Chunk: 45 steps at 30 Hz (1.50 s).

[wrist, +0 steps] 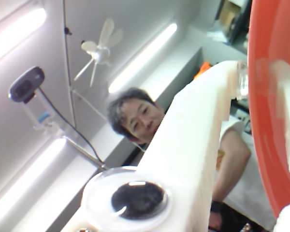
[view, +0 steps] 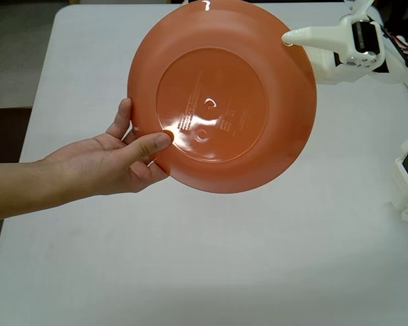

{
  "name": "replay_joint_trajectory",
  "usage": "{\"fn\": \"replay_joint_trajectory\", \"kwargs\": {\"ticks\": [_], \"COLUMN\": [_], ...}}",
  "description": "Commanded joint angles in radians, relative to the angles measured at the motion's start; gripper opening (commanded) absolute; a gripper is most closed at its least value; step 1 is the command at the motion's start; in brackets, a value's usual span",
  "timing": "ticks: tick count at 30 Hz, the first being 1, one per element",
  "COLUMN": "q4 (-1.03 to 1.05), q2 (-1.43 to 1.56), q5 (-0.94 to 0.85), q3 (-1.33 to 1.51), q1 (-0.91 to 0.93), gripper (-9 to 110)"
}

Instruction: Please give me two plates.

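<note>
In the fixed view the orange plate (view: 222, 95) hangs tilted above the far half of the white tabletop (view: 211, 265), its right rim pinched between the gripper (view: 290, 38) fingers while a person's hand (view: 112, 163) grips its left rim.

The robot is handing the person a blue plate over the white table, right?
Not quite. The plate is orange, not blue, as the fixed view shows. The rest holds: the gripper is at its right rim, the person's hand takes its left rim, and it is above the white table.
</note>
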Motion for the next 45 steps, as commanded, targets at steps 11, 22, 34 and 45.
{"fn": "replay_joint_trajectory", "kwargs": {"ticks": [11, 22, 34, 45], "q4": [0.193, 0.526, 0.565, 0.63], "q2": [0.12, 0.36, 0.342, -0.061], "q5": [-0.044, -0.021, 0.202, 0.075], "q3": [-0.025, 0.058, 0.212, 0.049], "q1": [0.1, 0.224, 0.632, 0.864], "gripper": [36, 29, 0, 35]}}
